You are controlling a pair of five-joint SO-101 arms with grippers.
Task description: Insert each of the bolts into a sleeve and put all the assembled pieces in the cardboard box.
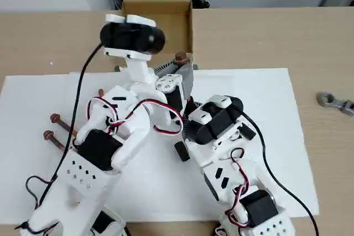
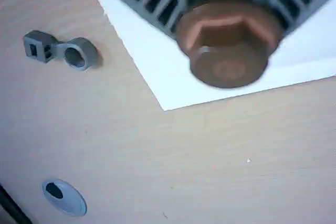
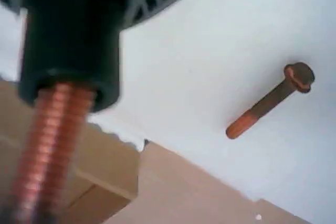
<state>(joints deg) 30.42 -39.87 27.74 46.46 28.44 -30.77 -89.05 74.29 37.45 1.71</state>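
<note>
Left gripper point(image 1: 180, 66) clamped on a bolt point(image 2: 227, 43) beside the cardboard box point(image 1: 166, 12), right gripper point(image 1: 187, 117) gripping a black sleeve point(image 3: 71, 40) with copper thread protruding, loose bolt point(image 3: 270, 100) lying on white paper point(image 3: 210, 51)

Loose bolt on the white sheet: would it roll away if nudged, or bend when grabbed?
The loose bolt looks like solid metal, so probably stiff and heavy for its size. Its round shank would likely roll, though the wider head should curve it in an arc.

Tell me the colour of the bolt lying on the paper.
Coppery brown; the bolt shows best in the right wrist view.
</note>
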